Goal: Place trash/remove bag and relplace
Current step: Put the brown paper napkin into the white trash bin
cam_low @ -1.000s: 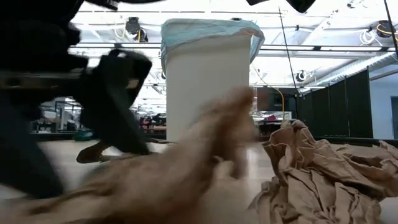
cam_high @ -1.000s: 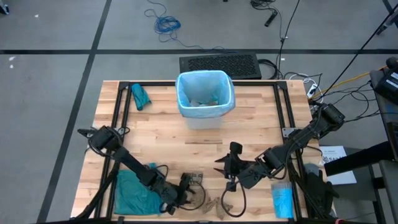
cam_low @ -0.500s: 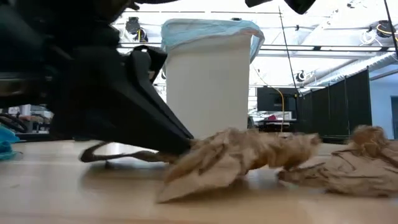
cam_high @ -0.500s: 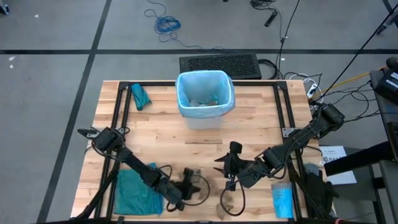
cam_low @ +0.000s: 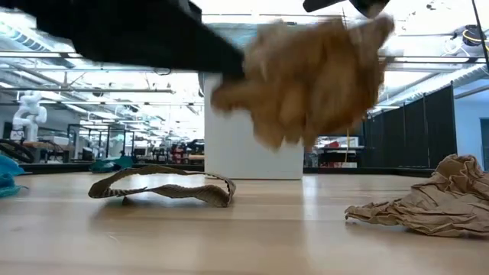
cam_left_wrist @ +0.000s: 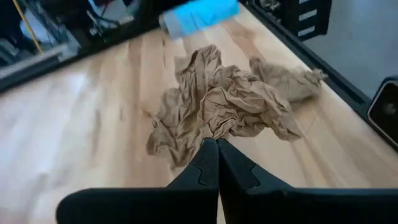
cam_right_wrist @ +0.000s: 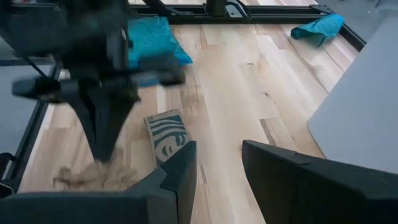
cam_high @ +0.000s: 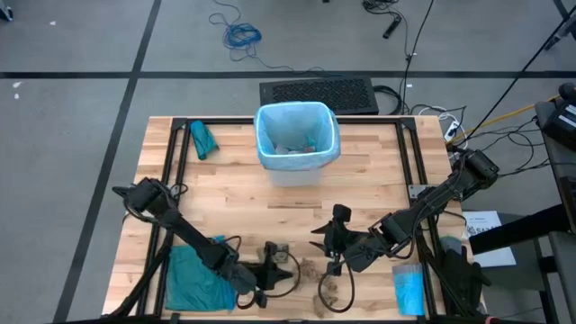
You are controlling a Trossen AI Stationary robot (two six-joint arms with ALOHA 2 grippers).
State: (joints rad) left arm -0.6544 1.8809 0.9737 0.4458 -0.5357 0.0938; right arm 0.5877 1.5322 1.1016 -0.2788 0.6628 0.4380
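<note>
A crumpled brown paper scrap (cam_low: pixel 313 72) of the trash hangs in the air in front of the white bin (cam_high: pixel 297 166), which is lined with the pale-blue bag (cam_high: pixel 297 121). My left gripper (cam_high: pixel 292 273) is shut on it near the table's front edge. Another brown scrap (cam_low: pixel 428 206) lies on the wood to its right, and a flat cardboard sleeve (cam_low: pixel 164 186) lies below the gripper. My right gripper (cam_right_wrist: pixel 217 165) hovers open just right of centre (cam_high: pixel 335 241), with nothing between its fingers. My left gripper pinches the crumpled scrap by a fold at its near edge (cam_left_wrist: pixel 214 132) between the two shut fingertips (cam_left_wrist: pixel 205 158). The fingers come from the table's left, slanting a little downward. The scrap hangs from the tips, bunched up and lifted clear of the table (cam_low: pixel 290 114).
A teal-green bag (cam_high: pixel 193 279) lies at the front left under my left arm. A small teal bundle (cam_high: pixel 202 139) sits at the back left and a folded blue packet (cam_high: pixel 408 290) at the front right. Black frame rails (cam_high: pixel 175 171) run along the table's sides.
My left gripper has taken hold of the brown scrap and risen, tipping toward level. The scrap, which lay on the wood half a second ago, now hangs clear of the table in front of the bin. The sleeve has stayed where it was, and the other scrap has shifted to the right.
</note>
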